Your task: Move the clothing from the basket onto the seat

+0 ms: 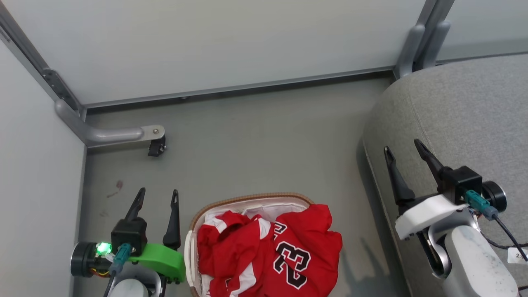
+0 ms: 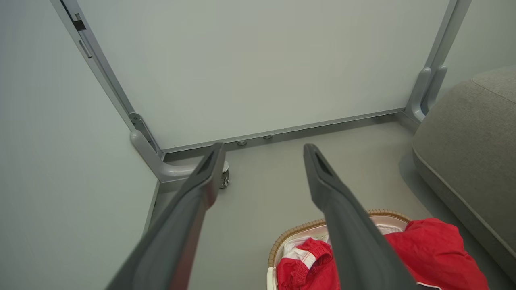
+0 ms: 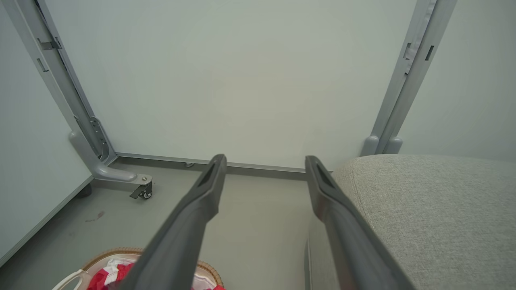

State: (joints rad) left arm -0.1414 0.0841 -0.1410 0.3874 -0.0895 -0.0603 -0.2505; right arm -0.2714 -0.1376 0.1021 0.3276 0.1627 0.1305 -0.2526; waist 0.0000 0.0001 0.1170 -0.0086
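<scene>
While clothing [image 1: 268, 251] heaps in basket [image 1: 247, 198], left pincer [image 1: 159, 191] just beside, right pincer [image 1: 401, 144] at seat [image 1: 474, 107] edge, both wide.

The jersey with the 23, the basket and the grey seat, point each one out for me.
jersey [image 1: 293, 259]: head view, on the black 23 print.
basket [image 1: 251, 198]: head view, on its brown woven far rim.
seat [image 1: 462, 107]: head view, on bare grey upholstery.
</scene>
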